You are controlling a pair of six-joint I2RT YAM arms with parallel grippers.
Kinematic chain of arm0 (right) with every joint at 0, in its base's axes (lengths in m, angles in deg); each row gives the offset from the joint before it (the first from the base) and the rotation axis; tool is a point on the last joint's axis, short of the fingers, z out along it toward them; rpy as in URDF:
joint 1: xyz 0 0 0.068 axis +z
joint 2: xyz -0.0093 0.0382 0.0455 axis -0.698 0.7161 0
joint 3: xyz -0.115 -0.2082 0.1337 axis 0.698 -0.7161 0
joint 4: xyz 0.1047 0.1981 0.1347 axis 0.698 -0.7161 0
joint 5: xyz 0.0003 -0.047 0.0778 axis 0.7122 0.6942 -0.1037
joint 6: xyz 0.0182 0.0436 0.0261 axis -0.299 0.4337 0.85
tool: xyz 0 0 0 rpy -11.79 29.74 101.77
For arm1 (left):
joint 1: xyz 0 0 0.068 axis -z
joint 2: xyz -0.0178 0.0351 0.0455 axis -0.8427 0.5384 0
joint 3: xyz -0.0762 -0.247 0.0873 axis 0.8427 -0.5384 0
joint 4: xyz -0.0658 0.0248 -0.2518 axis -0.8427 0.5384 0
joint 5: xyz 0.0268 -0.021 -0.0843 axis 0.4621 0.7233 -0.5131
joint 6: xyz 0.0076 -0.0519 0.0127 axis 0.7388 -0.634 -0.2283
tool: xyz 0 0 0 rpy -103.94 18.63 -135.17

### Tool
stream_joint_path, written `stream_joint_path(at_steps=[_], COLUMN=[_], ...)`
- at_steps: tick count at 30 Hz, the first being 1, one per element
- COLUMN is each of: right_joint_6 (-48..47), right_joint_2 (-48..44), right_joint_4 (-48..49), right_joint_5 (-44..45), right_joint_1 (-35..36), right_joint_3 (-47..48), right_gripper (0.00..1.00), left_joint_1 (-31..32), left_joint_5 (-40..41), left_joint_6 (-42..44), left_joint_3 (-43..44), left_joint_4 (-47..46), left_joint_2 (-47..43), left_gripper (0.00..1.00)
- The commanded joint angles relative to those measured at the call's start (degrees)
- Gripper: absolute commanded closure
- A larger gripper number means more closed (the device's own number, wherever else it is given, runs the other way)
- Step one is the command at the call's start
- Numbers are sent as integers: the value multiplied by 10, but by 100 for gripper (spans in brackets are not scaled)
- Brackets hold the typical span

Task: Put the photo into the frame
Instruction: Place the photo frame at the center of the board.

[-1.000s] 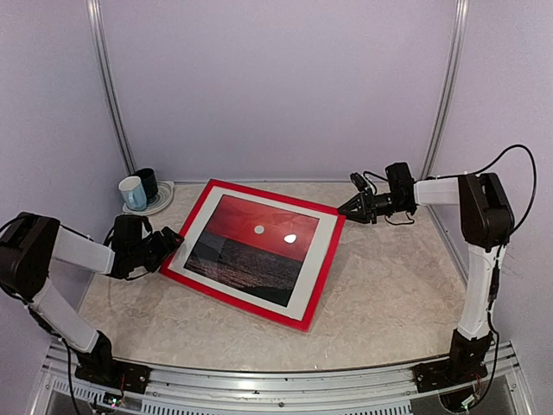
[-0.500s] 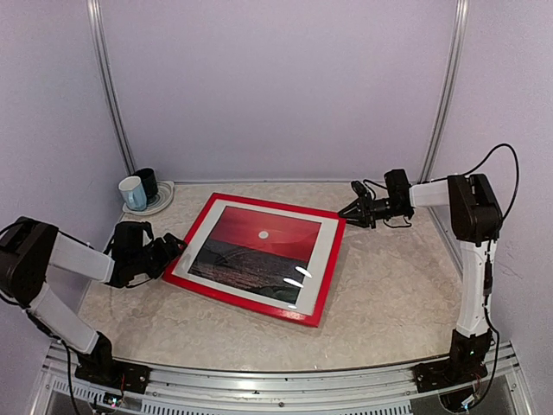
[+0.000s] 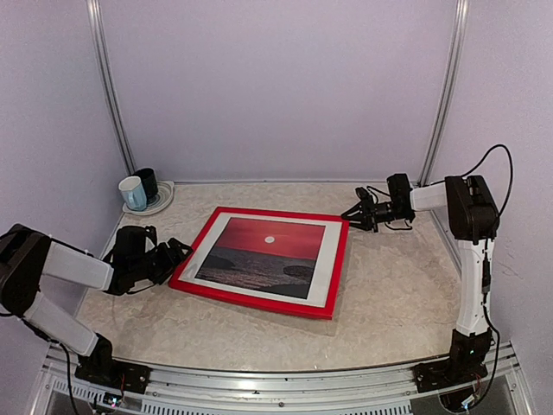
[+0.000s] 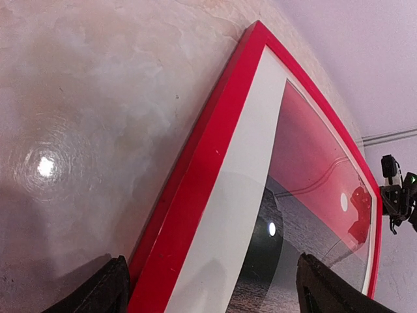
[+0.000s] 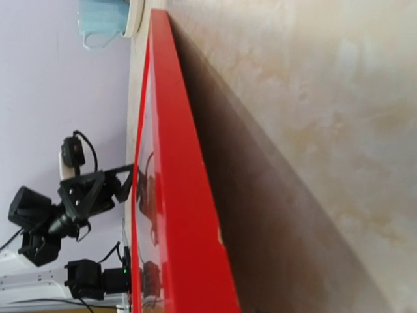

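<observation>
While wide open, left gripper (image 3: 179, 252) astride frame (image 3: 251, 297); right gripper (image 3: 351, 213) at corner, state unclear.

The left arm (image 3: 76, 264) lies low, left gripper (image 3: 177, 252) spread wide. The right arm (image 3: 471, 259) stands tall, forearm level. The right gripper (image 3: 350, 213) looks narrowed, grip unclear.

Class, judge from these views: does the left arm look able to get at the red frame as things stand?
Likely yes. The left pincer is open at the left edge of the frame; in the wrist view its fingers flank the red border, nothing else in the way.
</observation>
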Motion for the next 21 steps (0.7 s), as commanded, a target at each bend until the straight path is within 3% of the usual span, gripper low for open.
stream_joint_path(at_steps=[1,14,21], right_joint_6=[0,17,47], right_joint_2=[10,28,30], right_joint_4=[32,-39,-28], right_joint_5=[92,181,187], right_joint_1=[-8,-9,-9], right_joint_3=[18,57,69], right_gripper=[84,70,64], left_joint_1=[29,113,133], left_joint_5=[-18,22,30], left_joint_6=[-19,-53,-72], left_joint_3=[-13,-38,-44], left_joint_4=[-3,-22,-31], left_joint_2=[-17,-22,-34], left_gripper=[13,13,13])
